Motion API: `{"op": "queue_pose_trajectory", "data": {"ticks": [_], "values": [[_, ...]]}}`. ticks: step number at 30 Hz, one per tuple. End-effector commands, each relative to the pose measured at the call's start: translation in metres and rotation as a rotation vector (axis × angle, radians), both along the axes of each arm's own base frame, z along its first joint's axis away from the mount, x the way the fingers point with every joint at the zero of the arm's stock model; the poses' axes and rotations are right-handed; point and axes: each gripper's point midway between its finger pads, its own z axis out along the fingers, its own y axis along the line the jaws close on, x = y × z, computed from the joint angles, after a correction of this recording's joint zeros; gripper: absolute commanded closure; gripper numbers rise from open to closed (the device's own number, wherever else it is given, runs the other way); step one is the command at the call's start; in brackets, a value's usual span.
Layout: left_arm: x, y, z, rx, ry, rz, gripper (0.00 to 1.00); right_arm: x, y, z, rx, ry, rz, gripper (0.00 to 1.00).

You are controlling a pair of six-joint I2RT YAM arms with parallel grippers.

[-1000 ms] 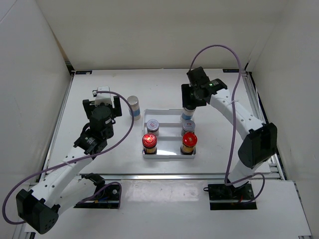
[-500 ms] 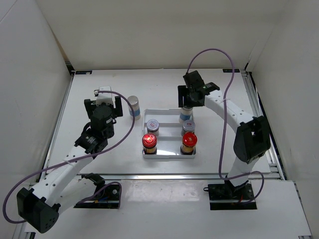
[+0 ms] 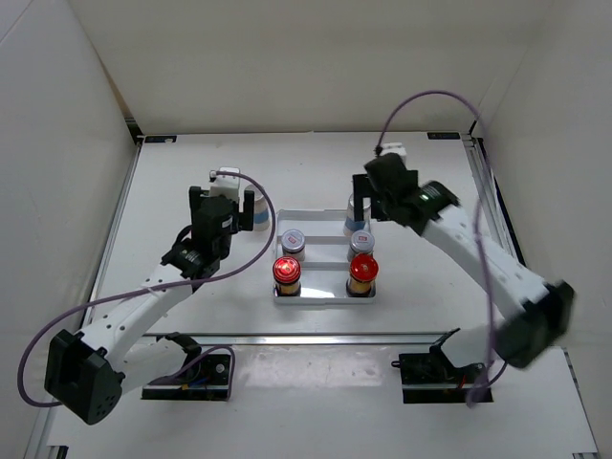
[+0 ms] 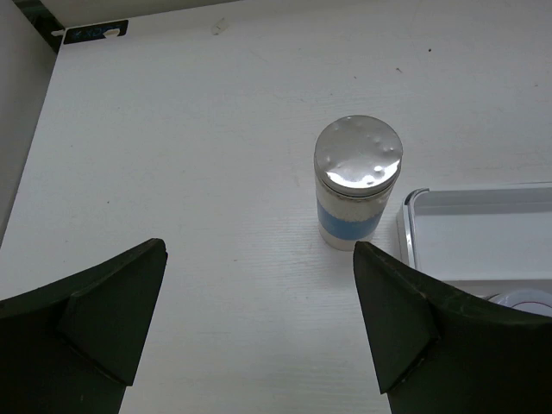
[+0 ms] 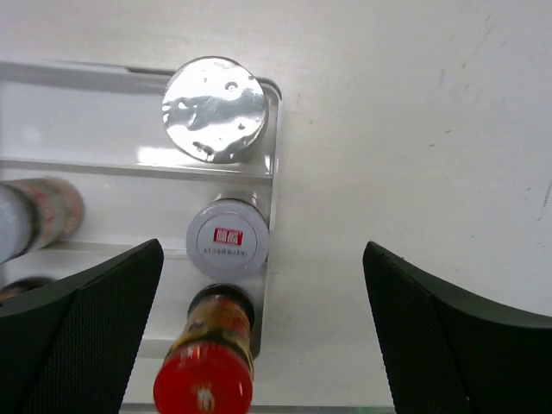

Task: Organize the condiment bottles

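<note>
left fingers (image 4: 103, 328) spread wide, holding nothing. the loose tall jar (image 4: 358, 181) (silver cap, blue-white label) stands upright on the tabletop (image 4: 190, 129), ahead of the fingertips and closer to the right-hand one, no contact. it sits just beside the back-left corner of the tray (image 4: 483, 233), outside it

right fingers (image 5: 86, 345) spread wide too, nothing pinched, hanging above the right column of the tray. looking down past them:
- second tall jar (image 5: 214, 108) upright on the back step, right corner, beyond the fingertips
- short jar (image 5: 228, 246) with labelled silver lid on the middle step, just in front of it
- red-capped jar (image 5: 205, 375) on the front step

the short and red-capped ones show in the gap between the fingers but lower down, neither touched

overhead view, left column: other short jar (image 3: 293, 239) on the middle step, other red-capped jar (image 3: 287, 271) at the front, both upright. five jars in the tray, one on the tabletop next to it, near the left fingers
</note>
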Motion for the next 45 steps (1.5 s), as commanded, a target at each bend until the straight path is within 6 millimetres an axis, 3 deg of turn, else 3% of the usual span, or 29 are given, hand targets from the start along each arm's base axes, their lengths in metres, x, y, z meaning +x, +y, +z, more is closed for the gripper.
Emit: {"op": "queue_pose_trajectory", "data": {"ticks": [1, 2, 3, 5, 7, 9, 10, 11, 12, 13, 16, 18, 20, 21, 23, 24, 26, 30, 37, 43, 45], "values": [[0.005, -0.014, 0.013, -0.059, -0.028, -0.051, 0.00, -0.031, -0.039, 0.065, 0.056, -0.225, -0.052, 0.00], [0.008, -0.015, 0.011, -0.058, -0.027, -0.051, 0.00, -0.040, -0.043, 0.060, 0.064, -0.226, -0.036, 0.00], [0.007, -0.019, 0.006, -0.063, -0.019, -0.076, 0.00, -0.053, -0.051, 0.076, 0.114, -0.274, -0.030, 0.00], [0.011, -0.027, -0.002, -0.076, -0.008, -0.101, 0.00, -0.069, -0.055, 0.074, 0.143, -0.269, -0.005, 0.00], [0.013, -0.038, -0.017, -0.092, 0.029, -0.135, 0.00, -0.089, -0.061, 0.057, 0.157, -0.225, 0.022, 0.00], [0.019, -0.045, -0.018, -0.106, 0.042, -0.150, 0.00, -0.105, -0.063, 0.041, 0.175, -0.183, 0.048, 0.00], [0.024, -0.053, -0.017, -0.118, 0.054, -0.163, 0.00, -0.111, -0.067, 0.017, 0.154, -0.139, 0.038, 0.00], [0.028, -0.052, -0.016, -0.132, 0.054, -0.150, 0.00, -0.118, -0.071, 0.009, 0.163, -0.125, 0.021, 0.00], [0.031, -0.051, -0.014, -0.149, 0.052, -0.130, 0.00, -0.122, -0.085, -0.002, 0.123, -0.116, -0.034, 0.00], [0.033, -0.055, -0.010, -0.187, 0.053, -0.118, 0.00, -0.124, -0.089, -0.006, 0.107, -0.129, -0.058, 0.00], [0.041, -0.051, -0.012, -0.209, 0.057, -0.076, 0.00, -0.123, -0.099, 0.008, 0.130, -0.200, -0.106, 0.00], [0.052, -0.050, -0.022, -0.205, 0.082, -0.069, 0.00, -0.124, -0.105, 0.003, 0.126, -0.209, -0.147, 0.00], [0.060, -0.058, -0.022, -0.207, 0.097, -0.088, 0.00, -0.126, -0.100, -0.002, 0.132, -0.189, -0.125, 0.00], [0.064, -0.060, -0.031, -0.196, 0.119, -0.085, 0.00, -0.126, -0.098, -0.004, 0.138, -0.185, -0.119, 0.00], [0.074, -0.060, -0.027, -0.196, 0.121, -0.074, 0.00, -0.125, -0.094, -0.009, 0.127, -0.163, -0.117, 0.00], [0.076, -0.061, -0.038, -0.178, 0.158, -0.069, 0.00, -0.125, -0.094, -0.009, 0.127, -0.163, -0.117, 0.00], [0.084, -0.065, -0.033, -0.175, 0.164, -0.068, 0.00, -0.124, -0.094, -0.012, 0.119, -0.154, -0.117, 0.00], [0.086, -0.063, -0.056, -0.139, 0.241, -0.034, 0.00, -0.125, -0.091, -0.011, 0.121, -0.159, -0.111, 0.00], [0.083, -0.052, -0.060, -0.132, 0.275, -0.004, 0.03, -0.125, -0.094, -0.012, 0.123, -0.165, -0.123, 0.00], [0.084, -0.047, -0.065, -0.151, 0.296, -0.017, 0.20, -0.125, -0.091, -0.016, 0.098, -0.138, -0.114, 0.00], [0.087, -0.048, -0.059, -0.156, 0.287, -0.020, 0.26, -0.125, -0.091, -0.016, 0.098, -0.138, -0.114, 0.00]]}}
